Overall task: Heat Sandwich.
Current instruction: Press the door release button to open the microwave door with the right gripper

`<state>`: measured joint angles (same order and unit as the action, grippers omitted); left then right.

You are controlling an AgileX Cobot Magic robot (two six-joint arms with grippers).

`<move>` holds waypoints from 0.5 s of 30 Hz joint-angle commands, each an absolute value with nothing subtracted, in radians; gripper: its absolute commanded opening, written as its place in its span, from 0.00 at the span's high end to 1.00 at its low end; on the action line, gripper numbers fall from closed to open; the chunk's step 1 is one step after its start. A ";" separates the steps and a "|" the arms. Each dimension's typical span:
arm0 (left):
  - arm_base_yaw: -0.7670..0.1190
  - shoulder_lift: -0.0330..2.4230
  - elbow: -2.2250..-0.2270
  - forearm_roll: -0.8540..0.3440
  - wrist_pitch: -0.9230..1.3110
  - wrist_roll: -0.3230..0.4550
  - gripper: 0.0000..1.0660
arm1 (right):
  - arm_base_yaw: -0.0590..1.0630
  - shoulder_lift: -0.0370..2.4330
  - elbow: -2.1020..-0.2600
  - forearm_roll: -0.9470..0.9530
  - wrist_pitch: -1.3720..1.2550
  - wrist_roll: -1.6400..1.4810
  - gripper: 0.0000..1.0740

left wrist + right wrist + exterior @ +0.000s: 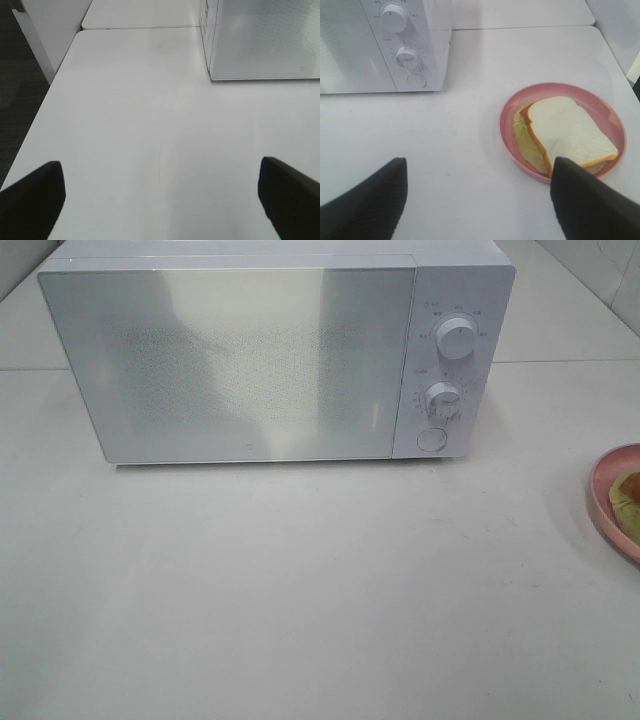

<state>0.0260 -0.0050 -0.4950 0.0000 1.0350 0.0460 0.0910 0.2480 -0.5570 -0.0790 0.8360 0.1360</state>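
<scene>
The sandwich [567,130], white bread over green lettuce and a reddish layer, lies on a round pink plate [605,107]. In the exterior high view only the plate's edge [603,490] and a bit of the sandwich [630,498] show at the far right. The white microwave [270,355] stands at the back with its door shut. My right gripper [480,200] hovers open above the table, one dark finger [590,205] near the plate's rim. My left gripper [160,200] is open over bare table left of the microwave [265,40]. Neither gripper shows in the exterior high view.
The microwave panel carries two dials [456,341] [442,397] and a round button [431,439]. The white table [300,590] stretches in front of it. In the left wrist view the table's left edge [37,115] drops to a dark floor.
</scene>
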 commanded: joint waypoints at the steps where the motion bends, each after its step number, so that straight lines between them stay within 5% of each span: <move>1: 0.027 -0.031 -0.492 -0.008 1.028 0.039 0.03 | 0.084 0.302 -0.561 -0.082 0.753 0.135 0.29; 15: 0.027 -0.031 -0.492 -0.008 1.028 0.039 0.03 | 0.084 0.601 -0.561 -0.082 0.483 0.134 0.29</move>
